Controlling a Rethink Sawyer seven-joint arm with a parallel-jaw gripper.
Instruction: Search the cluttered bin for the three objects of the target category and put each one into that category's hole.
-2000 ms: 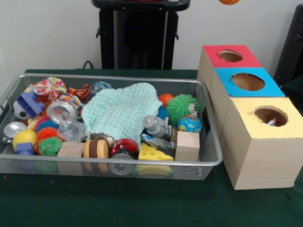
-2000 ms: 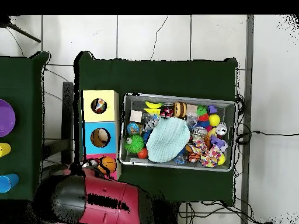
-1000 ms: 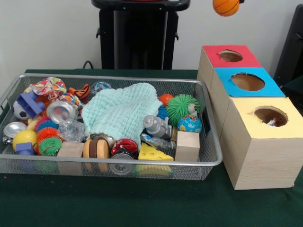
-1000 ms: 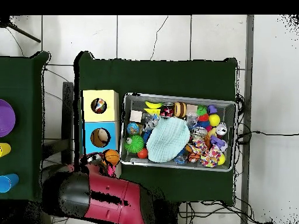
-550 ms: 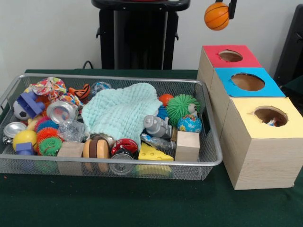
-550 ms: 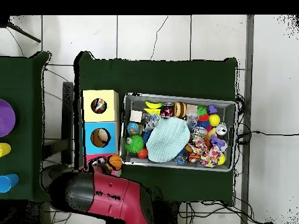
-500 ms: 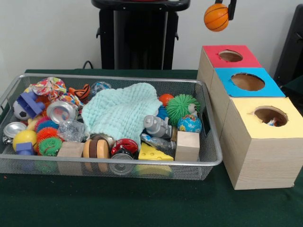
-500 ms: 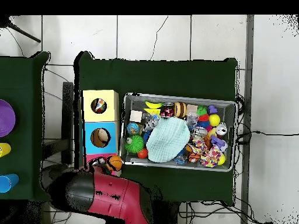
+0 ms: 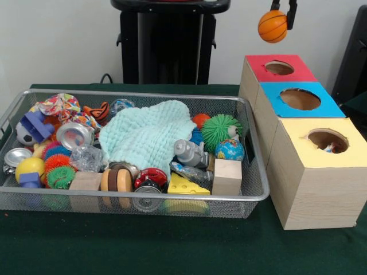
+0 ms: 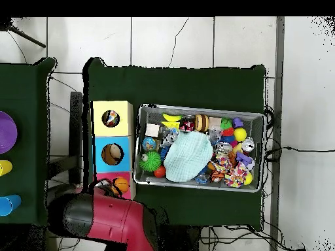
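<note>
The gripper is up high at the back, fingers clamped on an orange ball, and the ball hangs above the red box. The key question is the line-up: from the front, the ball sits just left of the red box's hole and well above it, so the drop looks to need a small shift across and then a descent. Overhead, the ball shows over the red box, by the edge nearest the bin. A round ball has no long axis to worry about, so only centring matters. The blue box and yellow box wait alongside. More balls lie in the bin by the cloth, among them the globe ball.
</note>
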